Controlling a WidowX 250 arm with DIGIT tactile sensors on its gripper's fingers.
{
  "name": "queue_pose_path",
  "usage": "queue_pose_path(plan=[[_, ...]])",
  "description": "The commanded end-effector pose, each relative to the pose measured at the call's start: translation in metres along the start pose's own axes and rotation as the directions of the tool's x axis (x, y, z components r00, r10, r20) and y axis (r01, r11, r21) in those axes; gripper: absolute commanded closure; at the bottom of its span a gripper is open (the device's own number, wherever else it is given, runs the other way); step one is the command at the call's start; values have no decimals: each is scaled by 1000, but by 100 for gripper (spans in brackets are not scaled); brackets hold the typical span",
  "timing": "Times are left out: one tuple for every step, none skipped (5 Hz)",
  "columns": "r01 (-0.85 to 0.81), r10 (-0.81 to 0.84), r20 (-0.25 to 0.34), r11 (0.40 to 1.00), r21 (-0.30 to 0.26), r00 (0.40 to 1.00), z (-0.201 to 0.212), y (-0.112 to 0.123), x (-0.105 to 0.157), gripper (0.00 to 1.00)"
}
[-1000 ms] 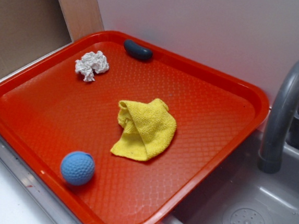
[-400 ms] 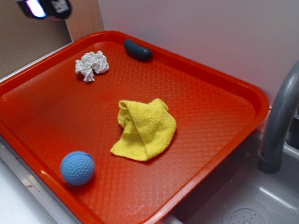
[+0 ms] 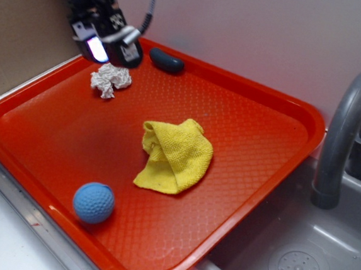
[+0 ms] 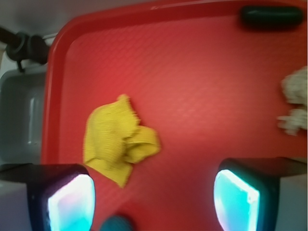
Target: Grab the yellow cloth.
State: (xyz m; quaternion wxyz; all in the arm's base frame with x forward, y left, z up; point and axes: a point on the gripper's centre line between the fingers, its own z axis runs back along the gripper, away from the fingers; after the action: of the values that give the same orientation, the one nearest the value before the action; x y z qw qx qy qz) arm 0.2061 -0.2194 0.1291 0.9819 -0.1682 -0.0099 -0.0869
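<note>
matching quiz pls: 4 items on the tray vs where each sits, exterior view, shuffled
Items:
1. yellow cloth
2. blue ball
3. white paper wad
4. dark oblong object

Places:
A. against the tray's far rim
B. near the tray's front edge
C. about mid-tray
D. far left part, just below the gripper

Pairs: 1-C, 2-B, 3-D, 4-A
</note>
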Motion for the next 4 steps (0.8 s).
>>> queue_pose_path(plan=[[81, -79, -56, 996, 38, 995, -44, -37, 1, 0], [61, -52, -86, 992, 111, 995, -59, -45, 10, 0], [39, -22, -118, 989, 146, 993, -77, -49, 21, 0], [89, -64, -188, 988, 127, 980, -95, -52, 27, 0]])
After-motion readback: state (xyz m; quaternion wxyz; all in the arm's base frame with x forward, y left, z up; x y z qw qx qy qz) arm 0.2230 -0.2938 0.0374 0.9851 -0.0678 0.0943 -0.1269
